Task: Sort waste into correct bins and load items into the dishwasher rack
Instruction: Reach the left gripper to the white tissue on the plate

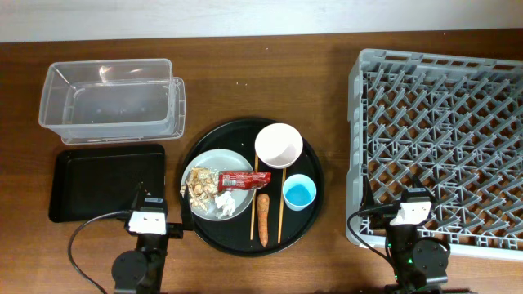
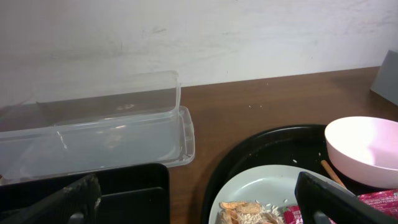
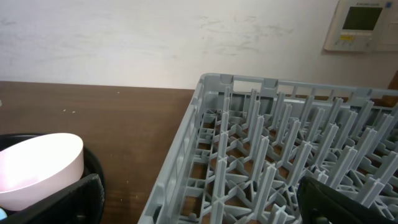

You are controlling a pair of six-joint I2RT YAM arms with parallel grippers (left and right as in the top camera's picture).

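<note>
While both my hands gape wide and empty, my left hand faces the clear tub and shallow black tray, and my right hand faces the grey rack. Between them on the desk, a round black tray holds the plate carrying scraps, wrapper and tissue, plus the bowl, cup and carrot piece.

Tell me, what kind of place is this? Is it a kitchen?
Probably a robot practice room set up like a kitchen, not a real one: a grey dishwasher rack and a round black tray with a messy plate sit on a wooden table by a plain wall.
</note>
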